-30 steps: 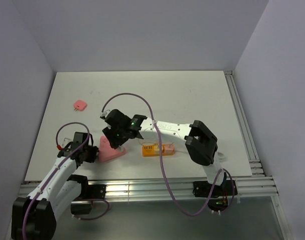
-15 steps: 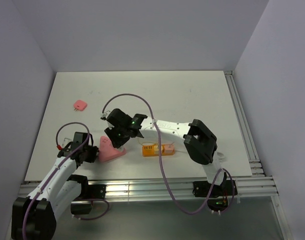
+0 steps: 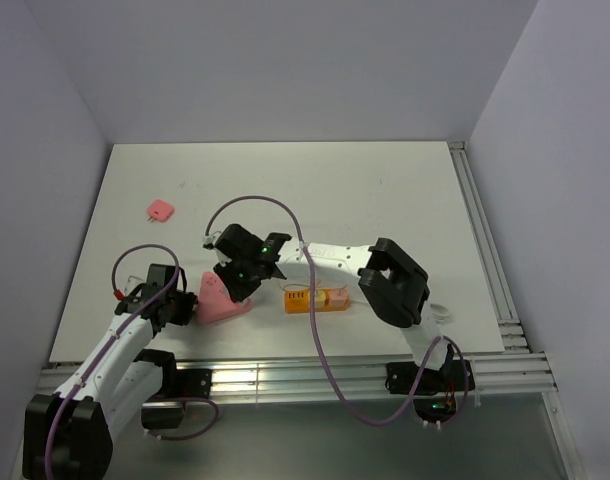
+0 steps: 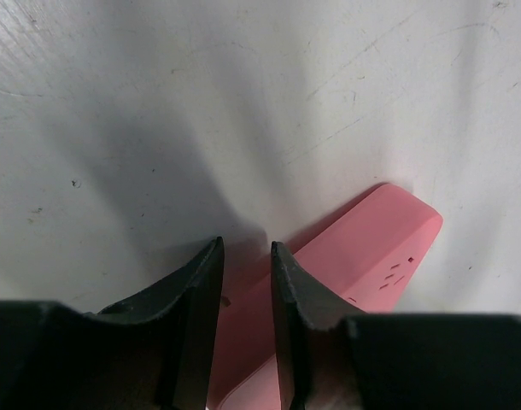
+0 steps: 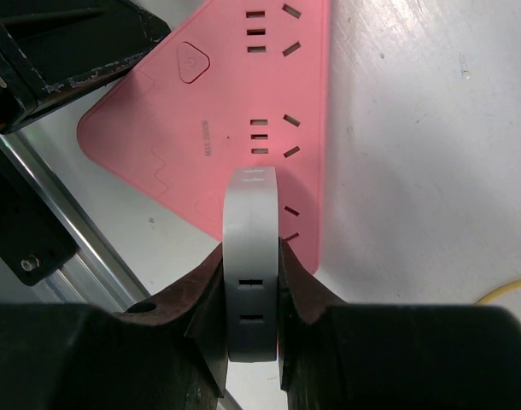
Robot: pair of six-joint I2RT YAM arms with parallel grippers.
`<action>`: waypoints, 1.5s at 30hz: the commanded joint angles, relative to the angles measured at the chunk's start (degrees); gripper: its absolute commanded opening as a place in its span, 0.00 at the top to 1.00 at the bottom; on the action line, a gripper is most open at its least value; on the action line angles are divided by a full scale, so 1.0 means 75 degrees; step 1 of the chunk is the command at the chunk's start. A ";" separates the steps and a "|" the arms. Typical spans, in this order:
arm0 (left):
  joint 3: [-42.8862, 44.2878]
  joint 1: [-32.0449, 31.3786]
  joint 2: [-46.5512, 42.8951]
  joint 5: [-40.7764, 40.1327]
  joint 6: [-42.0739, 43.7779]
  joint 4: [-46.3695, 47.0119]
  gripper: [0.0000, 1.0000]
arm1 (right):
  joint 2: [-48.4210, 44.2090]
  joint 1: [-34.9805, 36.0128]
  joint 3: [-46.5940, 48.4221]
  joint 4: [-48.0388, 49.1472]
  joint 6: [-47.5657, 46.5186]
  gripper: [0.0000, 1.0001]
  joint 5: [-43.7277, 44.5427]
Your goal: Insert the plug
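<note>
In the top view, the pink power strip (image 3: 223, 303) is seen on the desk (image 3: 385, 190) near its front edge. The right end effector (image 3: 235, 283) is poised over it and the left end effector (image 3: 188, 306) is set at its left end. In the left wrist view, the fingers (image 4: 201, 290) are parted by only a narrow gap, into which the strip's edge runs; whether it is clamped cannot be told. In the right wrist view, a white plug (image 5: 252, 213) is pinched between the right fingers (image 5: 211, 290) and held edge-on over the strip's socket face.
</note>
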 commanded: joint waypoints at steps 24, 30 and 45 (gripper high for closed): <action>0.0024 -0.0043 -0.0014 0.0056 -0.0041 -0.0363 0.64 | 0.0672 0.0546 -0.1269 0.1015 0.0604 1.00 0.1286; 0.0234 -0.0031 -0.0272 -0.0143 0.0041 -0.0644 0.46 | -0.0454 0.0511 -0.1294 0.1485 0.0370 0.63 0.1415; 0.1932 -0.0031 -0.0847 -0.1044 0.0474 -0.1769 0.17 | -0.2082 -0.0250 -0.0613 0.1145 0.0532 0.00 0.1415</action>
